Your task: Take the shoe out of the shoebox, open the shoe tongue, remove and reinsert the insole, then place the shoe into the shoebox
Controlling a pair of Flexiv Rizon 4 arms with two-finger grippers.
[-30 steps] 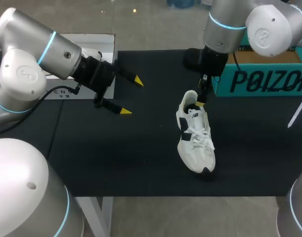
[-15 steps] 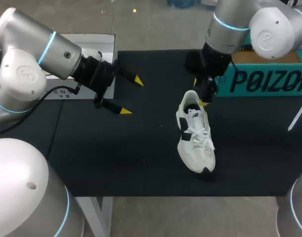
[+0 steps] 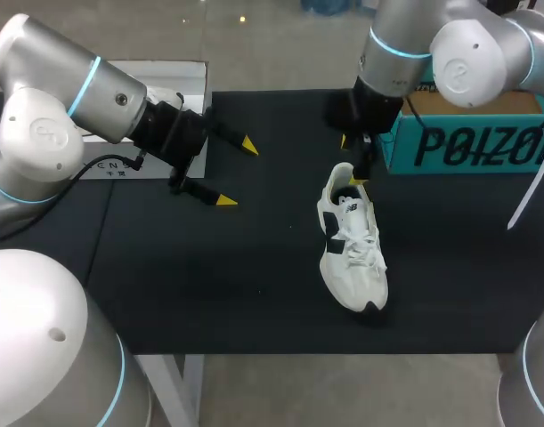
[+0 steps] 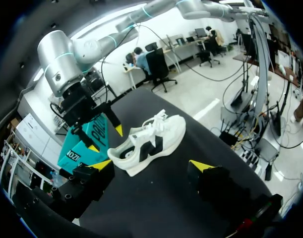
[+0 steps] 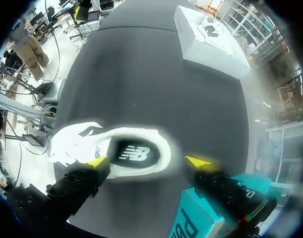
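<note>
While the shoe [image 3: 352, 253] stands on its sole on the black table [image 3: 254, 294], outside the shoebox, step 1 of the task reads as done. Items run L to R, all placed w/ ref. to the shoe.

(a) White box [image 3: 178, 76]: well apart from the shoe, off its L side and toward the far edge. Holds another white shoe, so possibly part of the task.

(b) L gripper [image 3: 236, 173]: well L of the shoe, fingers wide apart, nothing between them. Its wrist view shows the shoe ahead of the spread tips, no contact.

(c) Shoe: toe toward the robot, heel toward the far edge. Laces [image 3: 359, 238] look tied and the tongue [image 3: 350, 207] lies flat, so the tongue step appears not yet begun. The dark insole [image 5: 134, 152] shows through the collar, seated inside, so removal and reinsertion are likely pending.

(d) R gripper [image 3: 349, 161]: directly over the heel, fingers spread and holding nothing. In its wrist view one tip is above the shoe's side and the other past the heel. Contact cannot be told.

(e) Teal shoebox [image 3: 467, 142]: just R of the shoe's heel end, apart from it. Final return to the box remains.
</note>
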